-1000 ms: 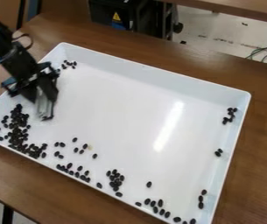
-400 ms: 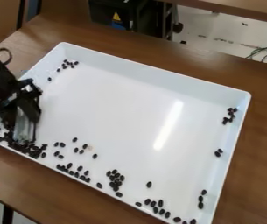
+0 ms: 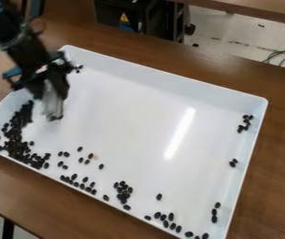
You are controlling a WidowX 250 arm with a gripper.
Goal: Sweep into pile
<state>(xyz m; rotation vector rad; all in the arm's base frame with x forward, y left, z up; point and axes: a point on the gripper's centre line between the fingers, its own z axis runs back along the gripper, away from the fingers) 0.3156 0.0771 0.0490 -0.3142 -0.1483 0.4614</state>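
Clasps a grey sweeping tool point(image 3: 53, 108) between the drawn-in fingers of the black gripper point(image 3: 49, 89), tip down beside dark beans point(image 3: 18, 148) massed towards the left corner of the white tray point(image 3: 169, 78), presumably to herd strays together.

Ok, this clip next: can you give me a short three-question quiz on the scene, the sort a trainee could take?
1. Fill the gap: in this view, the gripper holds a grey tool over the ____ side of the white tray.
2. Where is the largest cluster of dark beans?
A) Middle of the tray
B) Toward the picture's left
C) Along the picture's right
3. True or false: all the beans are already in one pile.

Key: 1. left; 2. B; 3. false
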